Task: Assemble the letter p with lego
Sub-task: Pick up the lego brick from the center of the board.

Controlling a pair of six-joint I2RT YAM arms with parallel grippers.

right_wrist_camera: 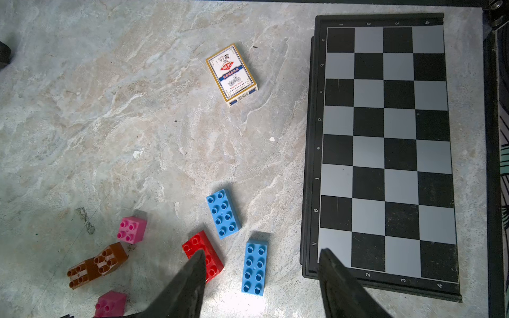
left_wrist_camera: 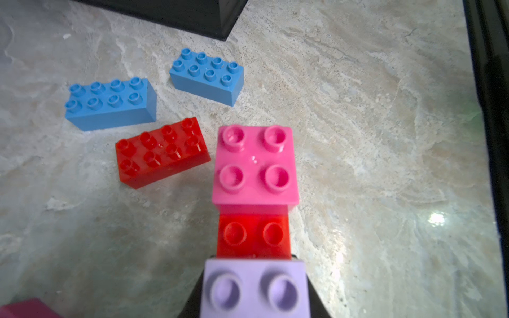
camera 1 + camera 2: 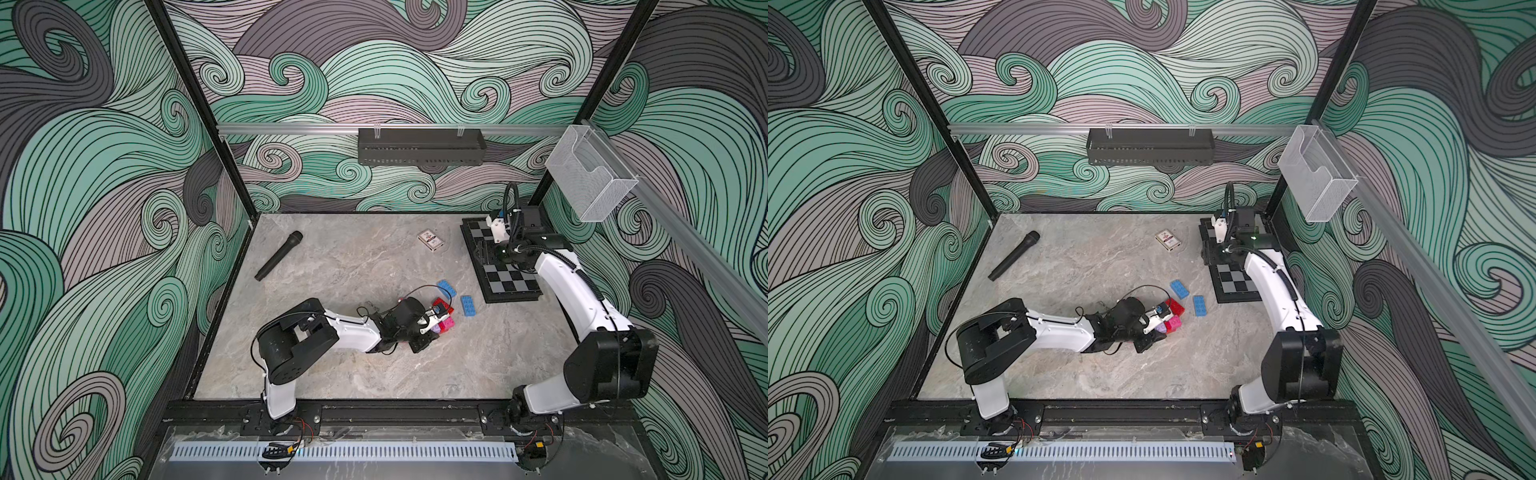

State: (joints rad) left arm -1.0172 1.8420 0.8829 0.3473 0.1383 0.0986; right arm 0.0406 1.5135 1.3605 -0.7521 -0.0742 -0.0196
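Left arm (image 3: 353, 332) stretched low, left gripper (image 3: 434, 326) clamped on lilac brick (image 2: 253, 289), right arm (image 3: 573, 291) over chessboard (image 1: 385, 151), right gripper (image 1: 263, 252) apart

Studded plastic lego bricks (image 3: 446, 323), mid-worktop
Blue oblong (image 2: 110, 103), second blue oblong (image 2: 206, 74) and red oblong (image 2: 162, 152) lie flat; pink square (image 2: 254, 165) tops another red brick (image 2: 253, 234), lilac brick (image 2: 253, 289) adjoining.

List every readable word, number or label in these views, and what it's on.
"HIGH QUALITY": card deck box; its other print is too small to read.
"a b c d e f g h": chessboard side border.
"1 2 3 4": chessboard end border.
Lego bricks: no text.
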